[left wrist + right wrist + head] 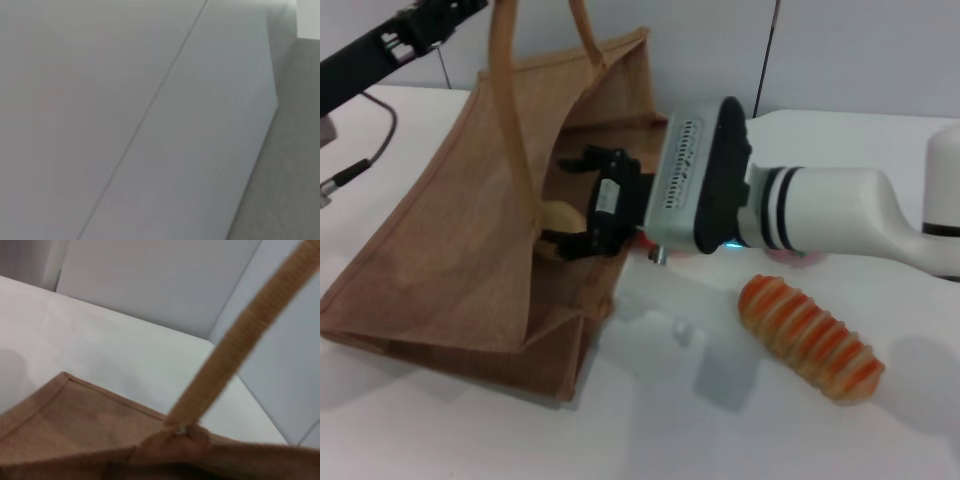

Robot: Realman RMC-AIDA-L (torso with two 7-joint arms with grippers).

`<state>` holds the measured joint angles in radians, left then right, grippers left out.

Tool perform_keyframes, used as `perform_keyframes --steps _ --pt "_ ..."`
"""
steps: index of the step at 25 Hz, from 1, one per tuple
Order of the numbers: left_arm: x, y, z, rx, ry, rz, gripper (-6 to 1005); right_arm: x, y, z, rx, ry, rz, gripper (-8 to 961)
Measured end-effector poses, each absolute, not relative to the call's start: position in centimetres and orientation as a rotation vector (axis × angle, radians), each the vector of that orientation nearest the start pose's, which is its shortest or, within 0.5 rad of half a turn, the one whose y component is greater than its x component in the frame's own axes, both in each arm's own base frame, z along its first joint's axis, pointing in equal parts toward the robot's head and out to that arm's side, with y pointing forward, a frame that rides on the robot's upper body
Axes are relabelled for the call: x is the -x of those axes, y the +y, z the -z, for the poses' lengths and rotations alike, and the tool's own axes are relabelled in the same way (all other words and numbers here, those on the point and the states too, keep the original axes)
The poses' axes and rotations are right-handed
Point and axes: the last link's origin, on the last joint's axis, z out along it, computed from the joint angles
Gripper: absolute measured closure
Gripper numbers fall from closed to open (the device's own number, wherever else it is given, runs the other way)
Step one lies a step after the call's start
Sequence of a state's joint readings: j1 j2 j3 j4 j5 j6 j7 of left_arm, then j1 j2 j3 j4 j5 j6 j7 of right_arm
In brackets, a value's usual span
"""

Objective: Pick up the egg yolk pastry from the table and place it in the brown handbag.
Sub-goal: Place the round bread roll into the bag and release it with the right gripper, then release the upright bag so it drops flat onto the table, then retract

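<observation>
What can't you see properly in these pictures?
- Pastry: head view, mostly hidden by the right claw and the bag's near wall.
- Left claw: head view, only the dark arm at the top edge by the handle; its fingers are cut off.
- Pink thing: head view, hidden under the right arm.
- Left wrist view: only a blank wall.
- Right wrist view: only bag rim and handle.

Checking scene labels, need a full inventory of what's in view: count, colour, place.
handbag: 1, tan-brown, table's left half, mouth open toward the right arm
pastry: 1, pale yellow, inside the handbag mouth, between the right gripper's fingers
striped bread roll: 1, orange and cream, on the table right of the handbag
pink object: 1, mostly hidden under the right arm
table: 1, white
left gripper: 1, black, raised at the handbag handles
right gripper: 1, black, inside the handbag mouth
</observation>
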<state>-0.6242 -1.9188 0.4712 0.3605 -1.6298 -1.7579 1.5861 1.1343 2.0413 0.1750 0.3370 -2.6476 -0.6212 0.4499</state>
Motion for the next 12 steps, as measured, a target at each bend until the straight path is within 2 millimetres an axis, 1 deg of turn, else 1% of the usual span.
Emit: perform_keyframes --steps 3,5,6,10,12 --pt "24.1 35.9 -10.1 2.221 -0.788 1.574 877 -11.9 40.0 14.8 2.670 -0.197 -0.349 95" --pt "24.7 35.7 -10.5 2.195 -0.795 1.568 878 -13.1 40.5 14.0 2.631 -0.111 -0.366 85" --pt "25.0 35.6 -10.7 2.180 -0.799 1.564 879 -13.1 40.5 14.0 2.631 -0.111 -0.366 80" --pt "26.3 35.7 -11.2 2.109 -0.829 1.522 863 -15.5 41.6 12.0 2.533 0.038 -0.400 60" --pt "26.9 36.1 -11.1 2.078 -0.857 1.481 846 -16.8 41.9 10.9 2.480 0.104 -0.449 60"
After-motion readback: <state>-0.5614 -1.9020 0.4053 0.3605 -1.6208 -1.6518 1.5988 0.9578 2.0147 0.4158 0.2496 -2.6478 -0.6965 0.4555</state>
